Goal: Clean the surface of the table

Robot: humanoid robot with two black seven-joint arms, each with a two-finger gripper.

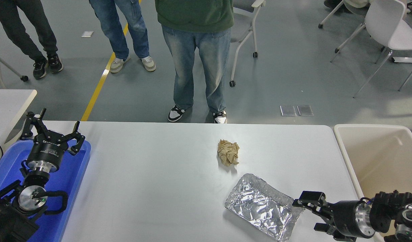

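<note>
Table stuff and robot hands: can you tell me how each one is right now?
foil tray: crinkled, empty, lying flat on the table surface.
paper ball: crumpled, sitting alone behind the foil tray.
right gripper: open, at the foil tray's right edge.
left gripper: open, parked over the blue tray.
beige bin: open-topped, looks empty where it shows.

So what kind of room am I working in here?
Probably a lab or demo hall, not a home: grey floor with a yellow line, rolling chairs, and people standing watching at the far side of the table surface.
</note>
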